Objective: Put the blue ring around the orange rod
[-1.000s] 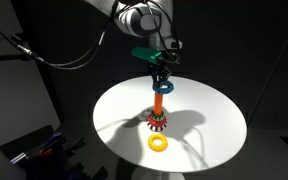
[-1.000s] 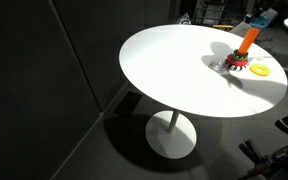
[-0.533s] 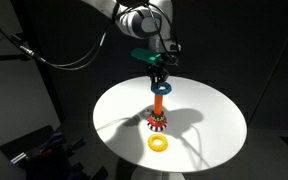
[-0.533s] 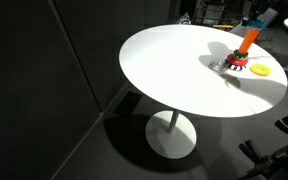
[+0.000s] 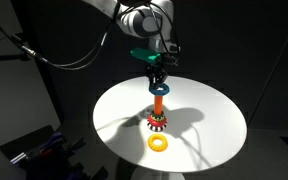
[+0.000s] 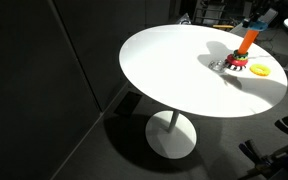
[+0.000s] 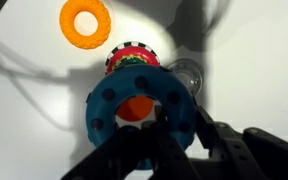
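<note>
The blue ring (image 7: 134, 100) is held in my gripper (image 7: 152, 128), whose fingers are shut on its near rim. In the wrist view the orange rod's top (image 7: 136, 108) shows through the ring's centre hole, with the red, green and white base (image 7: 132, 55) beyond it. In an exterior view the gripper (image 5: 157, 77) holds the ring (image 5: 158, 88) at the top of the orange rod (image 5: 158, 104), which rises from its base (image 5: 157, 123). In an exterior view the rod (image 6: 249, 41) stands at the far right of the table.
A yellow-orange ring (image 5: 160, 143) lies flat on the round white table (image 5: 214, 120) in front of the base; it also shows in the wrist view (image 7: 85, 22) and an exterior view (image 6: 260, 71). Dark surroundings lie around the table.
</note>
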Robot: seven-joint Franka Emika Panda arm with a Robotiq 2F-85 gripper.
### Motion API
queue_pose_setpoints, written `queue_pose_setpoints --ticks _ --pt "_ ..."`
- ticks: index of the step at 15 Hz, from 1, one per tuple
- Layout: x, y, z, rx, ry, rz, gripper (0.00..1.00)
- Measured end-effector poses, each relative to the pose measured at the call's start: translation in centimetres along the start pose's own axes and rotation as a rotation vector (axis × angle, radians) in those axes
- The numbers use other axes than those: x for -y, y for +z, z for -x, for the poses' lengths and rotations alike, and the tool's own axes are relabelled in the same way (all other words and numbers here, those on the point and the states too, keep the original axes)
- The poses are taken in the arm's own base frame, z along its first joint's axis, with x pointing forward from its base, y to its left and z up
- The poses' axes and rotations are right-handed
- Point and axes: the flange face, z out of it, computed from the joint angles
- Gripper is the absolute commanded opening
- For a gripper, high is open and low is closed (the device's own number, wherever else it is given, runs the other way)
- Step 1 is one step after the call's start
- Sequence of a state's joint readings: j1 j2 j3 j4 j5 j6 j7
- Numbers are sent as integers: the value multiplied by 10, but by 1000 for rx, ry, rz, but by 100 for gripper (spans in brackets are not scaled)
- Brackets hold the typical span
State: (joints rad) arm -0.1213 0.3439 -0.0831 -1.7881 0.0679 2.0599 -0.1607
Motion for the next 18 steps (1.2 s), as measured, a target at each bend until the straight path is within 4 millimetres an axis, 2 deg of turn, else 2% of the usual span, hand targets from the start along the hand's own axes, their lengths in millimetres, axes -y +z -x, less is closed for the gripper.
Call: queue_pose_setpoints --ticks 12,18 --pt "-5 -1 1 21 8 25 11" --pt "-8 6 1 36 3 47 11"
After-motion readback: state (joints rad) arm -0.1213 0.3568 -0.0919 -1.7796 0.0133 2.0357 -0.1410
